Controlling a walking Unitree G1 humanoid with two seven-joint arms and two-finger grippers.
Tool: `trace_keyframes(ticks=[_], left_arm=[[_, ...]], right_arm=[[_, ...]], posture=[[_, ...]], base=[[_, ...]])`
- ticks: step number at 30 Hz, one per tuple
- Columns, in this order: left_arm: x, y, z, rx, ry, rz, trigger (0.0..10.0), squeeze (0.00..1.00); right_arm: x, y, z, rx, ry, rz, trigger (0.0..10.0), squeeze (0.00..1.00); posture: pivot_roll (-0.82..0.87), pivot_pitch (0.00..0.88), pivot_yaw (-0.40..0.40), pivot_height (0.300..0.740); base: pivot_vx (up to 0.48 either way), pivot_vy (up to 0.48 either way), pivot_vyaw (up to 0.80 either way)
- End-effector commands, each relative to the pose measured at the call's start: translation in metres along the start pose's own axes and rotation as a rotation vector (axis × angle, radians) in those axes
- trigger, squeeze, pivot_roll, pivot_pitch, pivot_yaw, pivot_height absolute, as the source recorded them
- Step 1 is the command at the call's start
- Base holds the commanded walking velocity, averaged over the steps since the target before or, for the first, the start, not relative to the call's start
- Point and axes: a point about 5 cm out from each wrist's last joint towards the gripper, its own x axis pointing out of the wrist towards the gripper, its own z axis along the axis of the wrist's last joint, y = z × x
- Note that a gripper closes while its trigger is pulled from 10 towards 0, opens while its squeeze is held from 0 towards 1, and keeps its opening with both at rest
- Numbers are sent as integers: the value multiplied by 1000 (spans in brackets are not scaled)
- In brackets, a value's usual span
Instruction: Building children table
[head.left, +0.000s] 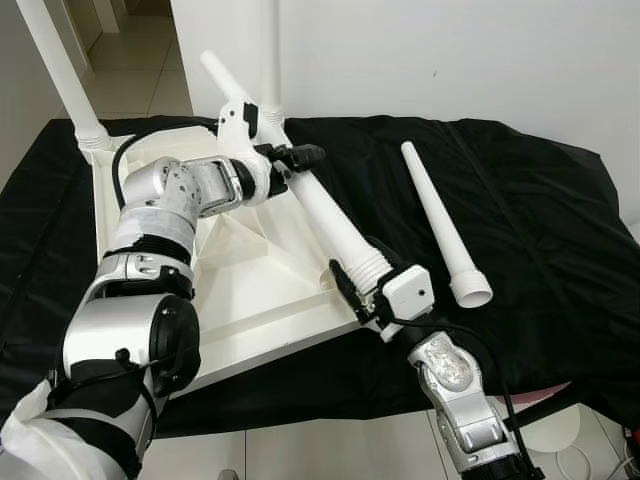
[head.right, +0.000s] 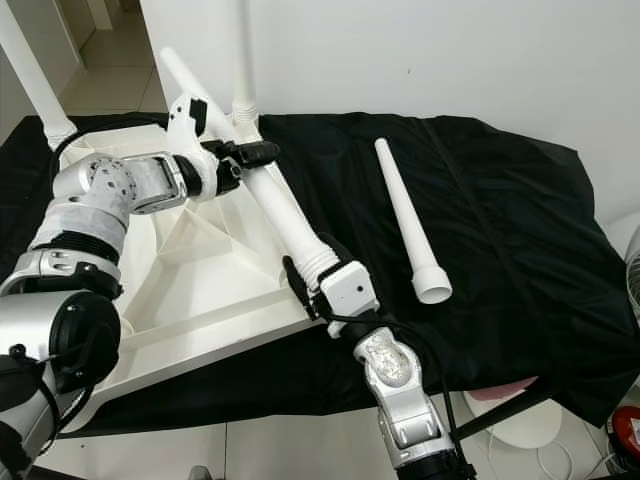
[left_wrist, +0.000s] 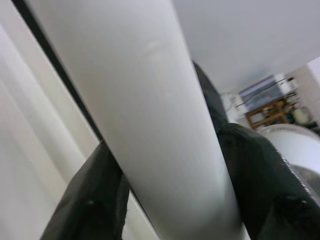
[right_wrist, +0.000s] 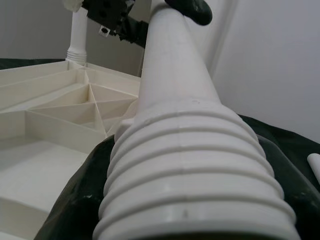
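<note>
The white table top (head.left: 262, 318) lies upside down on a black cloth, its ribbed underside facing up. Two white legs stand in its far corners, one at the left (head.left: 62, 75) and one at the back (head.left: 270, 60). A third leg (head.left: 315, 205) is held slanting above the top's near right corner. My left gripper (head.left: 297, 163) is shut on its smooth upper shaft (left_wrist: 165, 125). My right gripper (head.left: 364, 270) is shut on its threaded lower end (right_wrist: 190, 170), just over the corner. A fourth leg (head.left: 440, 220) lies loose on the cloth to the right.
The black cloth (head.left: 540, 250) covers the whole low surface, with a white wall right behind it. Tiled floor shows at the near edge, and a white round base (head.left: 562, 432) with a black rod sits at the lower right.
</note>
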Motion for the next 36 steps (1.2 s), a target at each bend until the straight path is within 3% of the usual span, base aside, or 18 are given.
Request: trace_keyframes(ticks=[1, 6, 7, 8, 11, 12, 15, 16, 22, 23, 25, 26, 28, 32, 36], left_arm=[[3, -7, 2, 13, 11, -24, 0, 0], [3, -8, 3, 21, 7, -37, 0, 0], [4, -9, 4, 13, 5, -40, 0, 0], [4, -10, 5, 11, 2, -44, 0, 0], [5, -13, 7, -9, -2, -62, 0, 0], [6, -14, 8, -19, 0, -63, 4039, 0], [6, -15, 8, -24, 1, -63, 4039, 0], [6, -16, 9, -15, -11, -68, 10000, 0], [5, -26, 15, 1, -40, -107, 10000, 0], [4, -28, 16, 16, -50, -113, 10000, 0], [4, -28, 16, 16, -50, -113, 10000, 0], [4, -33, 19, 45, -72, -126, 10000, 0], [2, -45, 25, 111, -165, -161, 10000, 0], [1, -51, 24, 132, -197, -179, 10000, 0], [0, -64, 19, 212, -276, -192, 10000, 0]], right_arm=[[-4, 2, -6, 12, 32, 14, 10000, 0], [-4, 3, -7, 54, 35, 14, 10000, 0], [-4, 3, -7, 64, 34, 14, 10000, 996], [-3, 3, -8, 90, 33, 18, 10000, 1000], [-2, 2, -8, 143, 29, 15, 10000, 1000], [-2, 2, -8, 159, 27, 13, 10000, 1000], [-2, 1, -7, 169, 26, 12, 10000, 1000], [-1, -1, -6, 213, 22, 1, 10000, 1000], [6, -6, -4, 250, 57, -42, 10000, 1000], [9, -8, -3, 247, 79, -49, 10000, 820], [9, -8, -3, 247, 79, -49, 10000, 820], [14, -11, -1, 239, 87, -65, 10000, 0], [24, -19, 5, 188, 104, -90, 10000, 0], [29, -23, 8, 168, 108, -96, 10000, 0], [41, -27, 14, 155, 129, -79, 10000, 0]], posture=[[-10, 47, -7, 740], [-7, 45, -8, 740], [-3, 40, -11, 740], [-2, 39, -12, 740], [1, 33, -14, 740], [4, 31, -16, 740], [4, 31, -16, 740], [5, 26, -15, 740], [4, 24, -12, 740], [4, 24, -12, 740], [4, 24, -12, 740], [4, 23, -13, 740], [1, 23, -12, 740], [2, 24, -14, 740], [7, 29, -19, 740]], base=[[0, 0, 0], [0, 0, 0], [0, 0, 0], [0, 0, 0], [0, 0, 0], [0, 0, 0], [0, 0, 0], [0, 0, 0], [0, 0, 0], [0, 0, 0], [0, 0, 0], [0, 0, 0], [0, 0, 0], [0, 0, 0], [0, 0, 0]])
